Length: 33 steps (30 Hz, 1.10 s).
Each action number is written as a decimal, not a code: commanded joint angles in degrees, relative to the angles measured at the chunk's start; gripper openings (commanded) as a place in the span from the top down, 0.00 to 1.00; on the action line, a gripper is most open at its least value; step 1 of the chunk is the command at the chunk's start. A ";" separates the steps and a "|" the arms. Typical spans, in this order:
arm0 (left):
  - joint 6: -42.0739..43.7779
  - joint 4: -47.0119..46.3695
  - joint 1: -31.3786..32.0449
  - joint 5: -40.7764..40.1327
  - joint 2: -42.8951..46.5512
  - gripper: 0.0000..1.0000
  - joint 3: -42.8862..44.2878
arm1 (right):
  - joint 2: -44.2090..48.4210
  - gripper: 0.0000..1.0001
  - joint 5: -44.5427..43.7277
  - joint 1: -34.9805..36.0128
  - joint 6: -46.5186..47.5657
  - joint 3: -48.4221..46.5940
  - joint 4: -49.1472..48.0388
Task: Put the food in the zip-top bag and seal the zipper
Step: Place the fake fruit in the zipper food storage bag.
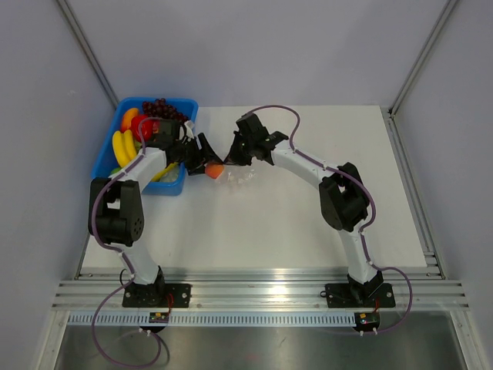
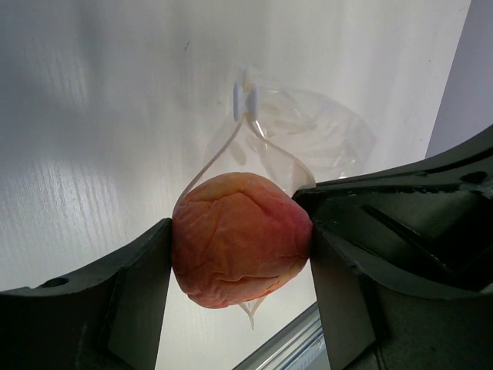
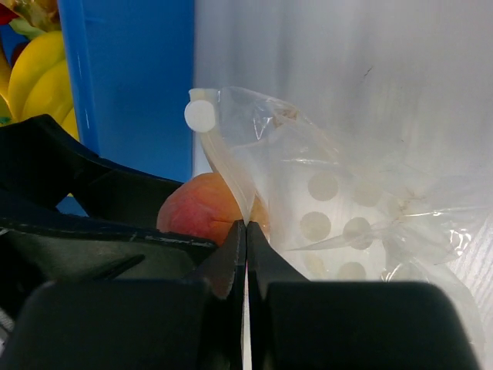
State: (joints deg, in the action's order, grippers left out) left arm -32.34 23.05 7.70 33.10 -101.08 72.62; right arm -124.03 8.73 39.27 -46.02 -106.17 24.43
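Note:
My left gripper [image 2: 240, 245] is shut on the peach [image 2: 237, 239], orange blushing to red, and holds it right at the open mouth of the clear zip-top bag [image 2: 308, 139]. In the top view the peach [image 1: 215, 171] sits between both grippers, with the bag [image 1: 240, 177] hanging above the white table to its right. My right gripper [image 3: 246, 235] is shut on the bag's mouth edge, pinching the zipper strip [image 3: 229, 171] and holding it up. The bag [image 3: 362, 208] has round spots and a white slider tab [image 3: 199, 116]. The peach [image 3: 199, 210] shows just behind the pinched edge.
A blue bin [image 1: 145, 146] stands left of the grippers, holding yellow bananas [image 1: 123, 146], dark grapes [image 1: 162, 106] and other fruit. Its wall [image 3: 131, 77] is close behind the peach. The table's metal rail runs along the near edge.

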 commanded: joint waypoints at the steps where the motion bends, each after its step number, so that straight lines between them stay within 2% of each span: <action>1: 0.43 0.07 0.82 1.35 -1.84 0.74 1.38 | 0.63 1.00 6.64 0.99 -2.67 -1.76 -8.34; 11: 1.14 1.91 2.49 -1.11 -3.16 0.74 3.67 | -0.60 1.00 9.11 1.07 -4.52 -2.02 -10.19; 14: 0.87 1.91 2.67 -1.64 -3.25 0.70 3.85 | -0.78 1.00 9.46 0.99 -4.87 -1.94 -10.19; 15: 0.70 1.91 2.67 -2.25 -3.25 0.66 3.93 | -0.60 1.00 9.55 0.99 -4.96 -1.67 -10.36; 17: 0.17 1.56 2.67 -3.39 -2.72 0.65 4.02 | -0.69 1.00 9.99 0.99 -5.31 -1.50 -10.36; 23: -2.02 0.33 2.67 -9.53 0.61 0.73 3.67 | -0.69 1.00 13.15 0.81 -8.56 0.08 -10.89; 24: -2.46 0.07 2.58 -10.24 0.97 0.77 3.76 | -0.60 1.00 13.94 0.90 -9.00 0.61 -11.15; 33: -6.95 -3.18 2.58 -13.24 3.87 0.82 2.44 | -0.95 1.00 16.75 0.72 -10.50 0.35 -10.28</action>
State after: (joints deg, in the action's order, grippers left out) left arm -36.12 27.77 9.78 22.94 -100.25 74.22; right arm -124.92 16.23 37.91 -55.07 -104.97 13.54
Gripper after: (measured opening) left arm 0.670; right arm 0.009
